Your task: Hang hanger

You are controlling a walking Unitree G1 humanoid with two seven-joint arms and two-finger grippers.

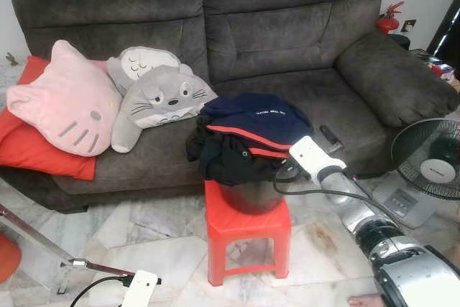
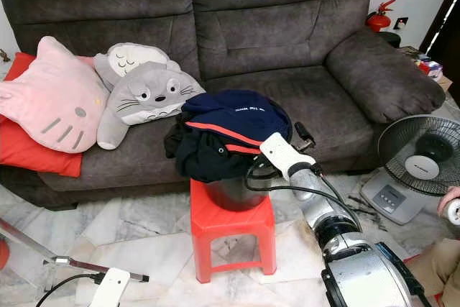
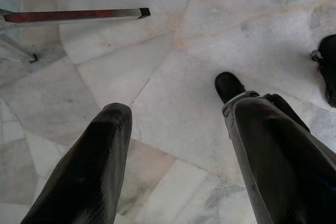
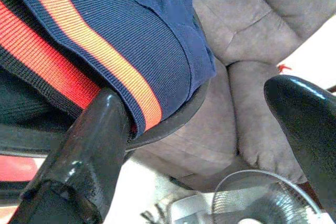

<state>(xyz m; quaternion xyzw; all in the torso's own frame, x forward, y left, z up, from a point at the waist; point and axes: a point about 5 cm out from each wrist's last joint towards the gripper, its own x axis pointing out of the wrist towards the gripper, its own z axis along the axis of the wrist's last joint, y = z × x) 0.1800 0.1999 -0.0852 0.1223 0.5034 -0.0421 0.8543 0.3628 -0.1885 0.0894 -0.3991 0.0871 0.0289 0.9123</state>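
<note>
Hanger not distinguishable; possibly buried in the clothes pile [image 1: 248,134]. Pile: ribbed navy knit with orange and red stripes over black fabric, small white lettering unreadable. Heaped in a round black bucket [image 1: 251,198] on a red plastic stool [image 1: 248,231]. Right tool [image 4: 202,100] at the bucket rim, fingers spread, one finger against the striped hem, gripping nothing. Left tool [image 3: 176,100] spread over the marble floor [image 3: 157,77], near a square metal bar [image 3: 79,15]. Behind: brown plush sofa [image 1: 287,26] with a pink cat cushion [image 1: 68,102]. Beside: grey fan [image 1: 431,159].
</note>
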